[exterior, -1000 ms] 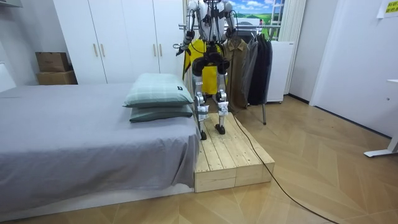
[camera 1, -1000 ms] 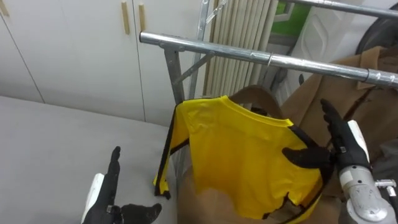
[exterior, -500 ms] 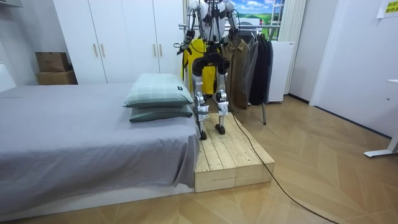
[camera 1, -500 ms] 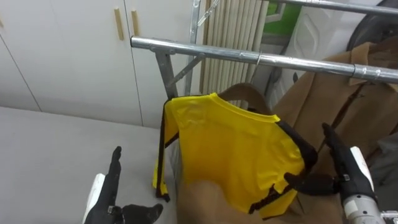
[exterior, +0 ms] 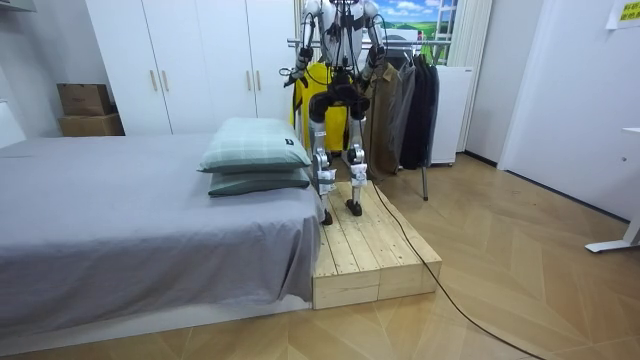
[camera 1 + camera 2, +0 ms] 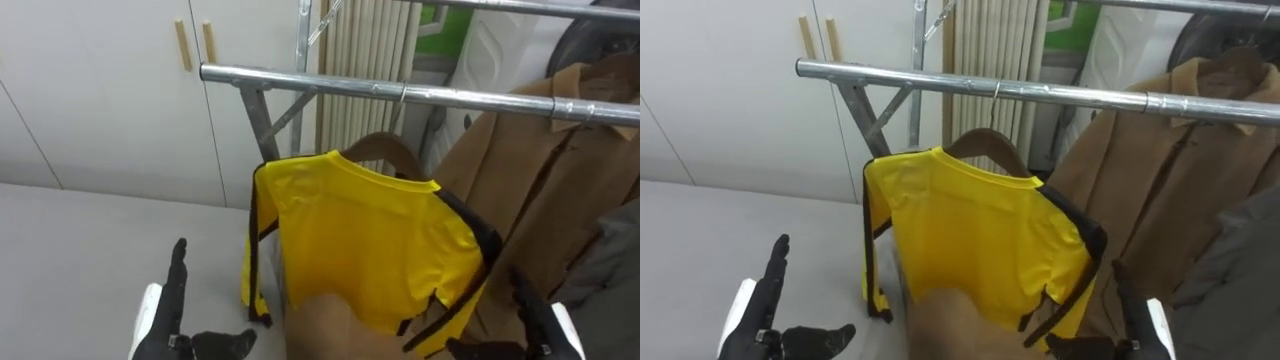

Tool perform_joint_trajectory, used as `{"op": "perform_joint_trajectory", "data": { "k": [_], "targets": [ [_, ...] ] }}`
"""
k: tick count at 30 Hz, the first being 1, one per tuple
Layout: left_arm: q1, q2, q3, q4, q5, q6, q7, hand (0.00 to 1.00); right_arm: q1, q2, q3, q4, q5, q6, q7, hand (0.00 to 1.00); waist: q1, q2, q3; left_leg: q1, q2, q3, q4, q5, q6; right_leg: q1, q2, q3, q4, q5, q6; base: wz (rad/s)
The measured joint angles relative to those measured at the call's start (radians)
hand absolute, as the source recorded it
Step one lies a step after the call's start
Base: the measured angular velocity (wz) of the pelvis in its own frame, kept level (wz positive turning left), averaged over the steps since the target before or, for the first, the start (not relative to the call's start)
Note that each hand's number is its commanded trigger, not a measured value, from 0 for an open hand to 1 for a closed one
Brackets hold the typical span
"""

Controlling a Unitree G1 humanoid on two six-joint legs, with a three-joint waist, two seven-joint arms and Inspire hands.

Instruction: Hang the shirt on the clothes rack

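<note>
A yellow shirt [image 6: 365, 245] with black trim hangs on a wooden hanger [image 6: 985, 142], whose hook sits over the metal rail [image 6: 400, 92] of the clothes rack. My left hand [image 6: 168, 318] is low at the left, open, fingers straight, well clear of the shirt. Low at the right, my right hand [image 6: 535, 322] is open just below the shirt's sleeve [image 6: 470, 250] and holds nothing. In the room view I stand on a wooden platform [image 5: 375, 255] facing the rack, with the yellow shirt [image 5: 318, 95] in front of me.
A brown coat [image 6: 540, 170] hangs on the rack's other rail, farther back, to the right, with a grey garment [image 6: 615, 260] beyond it. White wardrobe doors [image 6: 100, 80] stand behind at the left. A grey bed [image 5: 130, 220] with pillows [image 5: 255, 155] lies beside the platform.
My right hand has dropped down and away from the shirt's right shoulder. The shirt hangs free on the rail. The left hand has barely moved.
</note>
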Motion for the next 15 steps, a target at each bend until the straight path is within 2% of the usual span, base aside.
{"op": "perform_joint_trajectory", "data": {
  "k": [3, 5, 10, 15],
  "targets": [
    [0.008, -0.003, -0.004, 0.0, 0.0, -0.001, -0.002, 0.0, 0.001, 0.015, 0.004, 0.03, 0.02, -0.019, 0.0, 0.0, -0.001, 0.005, -0.0022, 0.002, 0.0, -0.001, 0.0, 0.0, 0.0, 0.003, 0.001, 0.001, -0.001, 0.0, 0.0, -0.01],
    [0.036, -0.008, -0.006, 0.0, 0.001, -0.009, -0.004, 0.0, 0.01, 0.045, 0.003, 0.086, 0.054, -0.035, 0.01, 0.0, -0.005, 0.011, -0.0061, 0.007, 0.001, -0.001, 0.0, 0.0, 0.0, 0.01, 0.002, 0.0, -0.002, 0.0, 0.0, 0.0],
    [0.073, -0.01, -0.003, 0.0, 0.006, -0.017, -0.004, 0.0, 0.014, 0.08, 0.001, 0.223, 0.109, -0.035, 0.063, 0.0, -0.019, 0.017, -0.0048, 0.007, 0.001, -0.006, 0.0, 0.0, 0.0, 0.015, 0.001, -0.005, -0.003, 0.0, 0.0, 0.03],
    [0.077, -0.012, -0.001, 0.007, 0.016, -0.034, -0.004, 0.0, 0.012, 0.099, 0.002, 0.368, 0.111, -0.041, 0.087, 0.0, -0.028, 0.011, -0.0009, 0.007, -0.001, -0.007, 0.0, 0.0, 0.0, 0.015, -0.001, -0.006, -0.007, -0.001, 0.001, 0.01]
  ]
}}
